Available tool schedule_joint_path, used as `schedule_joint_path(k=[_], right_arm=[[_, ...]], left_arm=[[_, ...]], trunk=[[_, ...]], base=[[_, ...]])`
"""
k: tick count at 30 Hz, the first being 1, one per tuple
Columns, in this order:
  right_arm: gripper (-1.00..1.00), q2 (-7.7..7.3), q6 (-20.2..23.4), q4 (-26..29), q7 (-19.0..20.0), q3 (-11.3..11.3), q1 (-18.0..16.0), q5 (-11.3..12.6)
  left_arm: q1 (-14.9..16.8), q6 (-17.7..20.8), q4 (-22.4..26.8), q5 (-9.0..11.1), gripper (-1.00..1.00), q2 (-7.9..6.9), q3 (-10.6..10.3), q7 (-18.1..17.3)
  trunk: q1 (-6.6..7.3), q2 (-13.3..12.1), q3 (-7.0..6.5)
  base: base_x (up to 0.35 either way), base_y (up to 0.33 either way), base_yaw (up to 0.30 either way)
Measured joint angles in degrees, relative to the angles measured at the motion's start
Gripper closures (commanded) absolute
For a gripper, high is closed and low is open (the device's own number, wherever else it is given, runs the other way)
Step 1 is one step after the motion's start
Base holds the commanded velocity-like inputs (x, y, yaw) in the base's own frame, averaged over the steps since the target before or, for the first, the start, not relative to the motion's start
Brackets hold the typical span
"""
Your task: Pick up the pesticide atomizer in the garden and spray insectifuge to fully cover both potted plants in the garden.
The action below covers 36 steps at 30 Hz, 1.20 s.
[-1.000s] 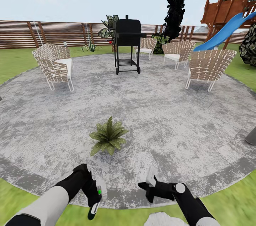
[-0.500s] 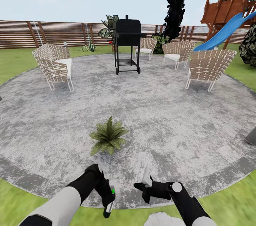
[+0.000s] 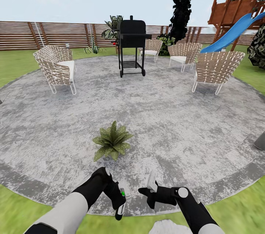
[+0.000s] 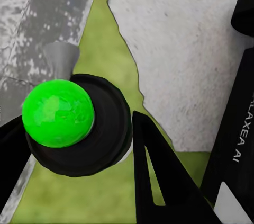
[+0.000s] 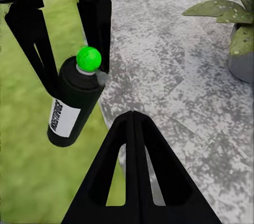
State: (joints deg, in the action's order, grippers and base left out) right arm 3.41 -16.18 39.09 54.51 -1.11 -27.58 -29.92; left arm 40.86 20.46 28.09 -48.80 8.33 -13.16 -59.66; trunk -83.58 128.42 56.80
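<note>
The round grey paved patio (image 3: 165, 116) carries a potted plant (image 3: 111, 142) just ahead of the left gripper (image 3: 119, 199), with wicker chairs (image 3: 57, 66) and a black grill (image 3: 131, 46) far beyond it.

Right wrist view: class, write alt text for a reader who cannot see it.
The left gripper holds a dark atomizer with a green tip and white label over the lawn's edge. A speckled potted plant stands on the grey patio.

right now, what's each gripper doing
Left gripper: closed on the pesticide atomizer.
Right gripper: holding nothing; closed.
</note>
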Motion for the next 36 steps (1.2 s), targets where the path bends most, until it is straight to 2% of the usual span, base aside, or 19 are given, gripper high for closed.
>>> schedule_joint_path(k=[1, 4, 8, 12, 16, 18, 24, 31, 34, 36], right_arm=[[1.0, 0.11, 0.0, 0.19, 0.22, 0.0, 0.0, 0.01], [1.0, 0.75, 0.0, 0.84, 0.93, 0.0, 0.0, -0.04], [1.0, 1.01, 0.0, 0.91, 1.0, 0.0, 0.0, -0.07], [1.0, 1.04, 0.0, 0.89, 1.01, 0.0, 0.0, -0.07], [1.0, 1.01, 0.0, 0.83, 1.01, 0.0, 0.0, -0.07], [1.0, 0.97, 0.0, 0.83, 1.01, 0.0, 0.0, -0.07], [1.0, 0.96, 0.0, 0.83, 1.01, 0.0, 0.0, -0.09], [1.0, 0.95, 0.0, 0.78, 0.96, 0.0, 0.0, -0.15], [1.0, 0.95, 0.0, 0.77, 0.93, 0.0, 0.0, -0.16], [1.0, 0.95, 0.0, 0.79, 0.92, 0.0, 0.0, -0.16]], left_arm=[[0.0, -0.01, 0.0, -0.03, 1.0, 0.01, 0.02, 0.11], [-0.13, -0.09, -0.68, 0.05, 1.0, 0.01, -0.03, 4.04], [-0.17, -0.17, -0.86, 0.11, 1.0, 0.07, -0.03, 4.84], [-0.17, -0.27, -0.88, 0.55, 1.0, 0.65, -0.03, 4.49], [-0.17, -0.61, -0.95, 5.02, 1.0, 0.44, -0.1, 4.31], [-0.15, -0.69, -0.96, 5.76, 1.0, 0.36, -0.13, 4.3], [-0.09, -0.78, -0.97, 6.24, 1.0, 0.14, -0.03, 3.98], [-0.09, -0.91, -0.91, 6.53, 1.0, 0.09, 0.02, 1.43], [-0.09, -0.99, -0.85, 8.57, 1.0, 0.12, -0.07, 1.31], [-0.09, -1.0, -0.73, 9.06, 1.0, 0.27, -0.07, 1.3]], trunk=[[0.0, 0.0, 0.0], [0.0, 0.0, 0.0], [0.0, 0.0, 0.0], [0.0, 0.0, 0.0], [0.0, 0.0, 0.0], [0.0, 0.0, 0.0], [0.0, 0.0, 0.0], [0.0, 0.0, 0.0], [0.0, 0.0, 0.0], [0.0, 0.0, 0.0]], base=[[0.0, 0.0, 0.0], [0.0, 0.0, 0.0], [0.0, 0.0, 0.0], [0.0, 0.0, 0.0], [0.0, 0.0, 0.0], [0.0, 0.0, 0.0], [0.0, 0.0, 0.0], [0.0, 0.0, 0.0], [0.0, 0.0, 0.0], [0.0, 0.0, 0.0]])
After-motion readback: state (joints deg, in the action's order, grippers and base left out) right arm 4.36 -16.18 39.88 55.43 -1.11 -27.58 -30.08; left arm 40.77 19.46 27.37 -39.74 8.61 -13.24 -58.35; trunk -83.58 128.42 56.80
